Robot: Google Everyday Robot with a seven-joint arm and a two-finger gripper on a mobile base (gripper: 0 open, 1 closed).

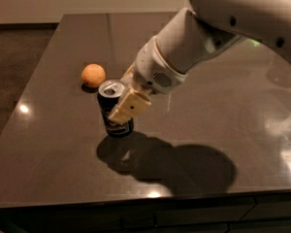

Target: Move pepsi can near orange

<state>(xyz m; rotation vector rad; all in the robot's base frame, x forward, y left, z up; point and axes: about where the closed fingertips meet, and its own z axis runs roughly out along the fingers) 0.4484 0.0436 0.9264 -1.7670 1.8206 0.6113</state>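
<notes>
The pepsi can [110, 111] is dark navy with a silver top. It is held upright just above the dark table [208, 144], right in front of the orange. The orange [93, 75] is small, round and pale orange and rests on the table at the left. My gripper [122, 97] comes in from the right and is shut on the can, one cream finger [130, 108] across its front side. The other finger is mostly hidden behind the can.
My big white arm [223, 28] fills the upper right and hides the taller slim can behind it. The table's front edge [136, 198] runs along the bottom, the left edge [29, 86] slants past the orange. Floor lies beyond at left.
</notes>
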